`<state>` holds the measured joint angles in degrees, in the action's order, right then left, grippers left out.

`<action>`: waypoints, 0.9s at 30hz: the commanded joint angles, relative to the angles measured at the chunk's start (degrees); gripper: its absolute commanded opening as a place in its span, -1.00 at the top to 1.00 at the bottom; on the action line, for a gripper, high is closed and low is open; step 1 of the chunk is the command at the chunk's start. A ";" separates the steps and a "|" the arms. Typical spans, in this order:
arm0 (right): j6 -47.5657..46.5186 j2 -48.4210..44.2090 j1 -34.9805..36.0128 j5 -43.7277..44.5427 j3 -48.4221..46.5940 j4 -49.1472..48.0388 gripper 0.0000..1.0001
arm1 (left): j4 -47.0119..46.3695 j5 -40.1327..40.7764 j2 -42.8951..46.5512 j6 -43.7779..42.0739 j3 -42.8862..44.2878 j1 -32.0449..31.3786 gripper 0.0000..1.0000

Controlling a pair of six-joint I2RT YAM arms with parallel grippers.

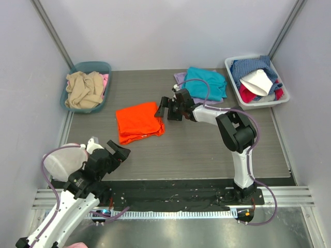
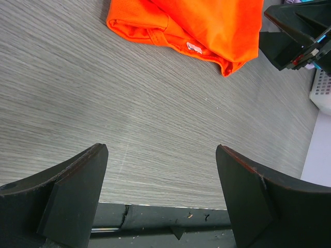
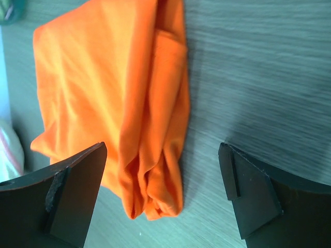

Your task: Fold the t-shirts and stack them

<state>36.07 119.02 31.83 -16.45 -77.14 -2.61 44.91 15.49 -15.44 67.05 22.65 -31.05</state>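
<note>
Mid-table, orange shirt (image 1: 138,122) lies folded; right gripper (image 1: 161,109) just right of it, jaws wide, empty; left gripper (image 1: 121,151) near-left, also spread, empty. Best bet: pinch all layers at right edge, lift level, set squarely on teal shirt (image 1: 207,82) further back

Bare tabletop (image 1: 196,150) is stretching open along the near side and right. The folded orange t-shirt (image 1: 138,122) is filling centre-left, with the right gripper (image 1: 164,109) hovering at its right edge. A teal bin (image 1: 98,64), the teal t-shirt (image 1: 207,82) and a white bin (image 1: 261,105) are crowding the far side.
</note>
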 commanded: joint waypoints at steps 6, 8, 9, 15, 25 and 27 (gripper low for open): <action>0.05 5.25 3.75 -5.35 -1.16 2.26 -0.99 | 0.27 1.30 1.29 -0.07 1.78 0.02 -0.81; 0.31 6.22 4.29 -5.26 -1.78 2.17 -0.99 | 0.45 1.39 1.55 -0.07 1.78 0.02 -0.81; 0.57 6.57 4.64 -5.26 -2.04 2.26 -0.99 | 0.88 1.56 1.64 -0.07 1.87 -0.06 -0.81; 0.75 9.29 5.17 -6.40 -4.07 2.17 -0.98 | 1.50 1.83 2.61 0.01 2.04 0.02 -0.81; -0.83 13.68 5.17 -8.86 -7.84 4.63 0.68 | 1.41 2.00 2.08 0.01 2.04 -0.06 -0.81; -1.62 14.39 4.91 -8.78 -8.90 5.60 0.98 | 1.41 2.00 2.17 0.01 2.13 0.02 -0.82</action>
<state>37.15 129.32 36.27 -26.09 -84.90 -5.02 46.22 16.08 -13.32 67.07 22.70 -31.05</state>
